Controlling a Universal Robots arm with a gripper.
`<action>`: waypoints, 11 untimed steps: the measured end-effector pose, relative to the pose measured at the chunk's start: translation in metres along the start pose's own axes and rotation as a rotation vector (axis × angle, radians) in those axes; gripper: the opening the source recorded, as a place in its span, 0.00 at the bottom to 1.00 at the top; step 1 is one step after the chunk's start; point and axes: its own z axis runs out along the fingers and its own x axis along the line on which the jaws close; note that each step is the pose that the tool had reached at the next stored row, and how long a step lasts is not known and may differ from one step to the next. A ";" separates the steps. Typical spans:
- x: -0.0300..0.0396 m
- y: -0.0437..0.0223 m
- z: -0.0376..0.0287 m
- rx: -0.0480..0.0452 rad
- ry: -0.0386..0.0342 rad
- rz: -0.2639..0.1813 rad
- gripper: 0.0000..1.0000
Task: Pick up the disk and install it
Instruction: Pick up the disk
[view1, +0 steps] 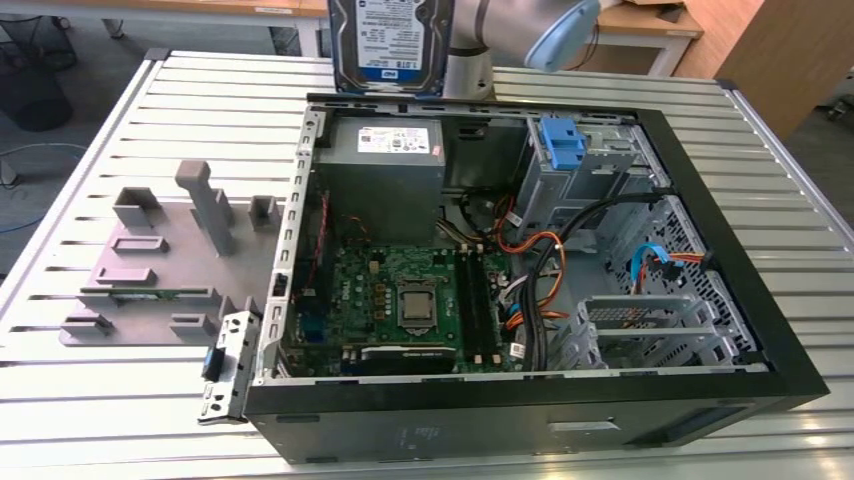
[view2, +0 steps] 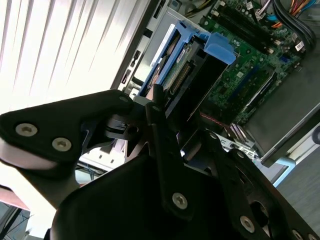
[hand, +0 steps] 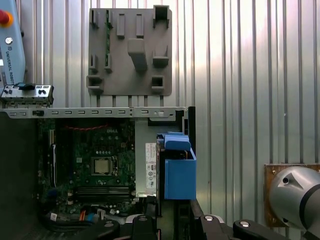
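Observation:
The disk hangs upright in the air above the far wall of the open computer case, its white-and-blue label facing the exterior camera. In both wrist views I see it edge-on, a silver slab with blue plastic side rails. My gripper is shut on the disk, with black fingers pressed against its flanks. The gripper's black body sits just above the disk. Under the disk lie the grey power-supply box and the motherboard.
A metal drive cage with a blue latch stands at the case's far right corner, with orange and black cables beside it. On the slatted table, to the exterior view's left, rests a grey fixture holding a green circuit strip.

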 end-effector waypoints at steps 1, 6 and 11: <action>0.0000 -0.0011 0.0000 0.0000 0.0000 0.000 0.35; -0.0002 -0.0071 0.0001 0.0000 0.0000 0.000 0.35; -0.0004 -0.0143 0.0001 -0.0001 0.0000 0.000 0.35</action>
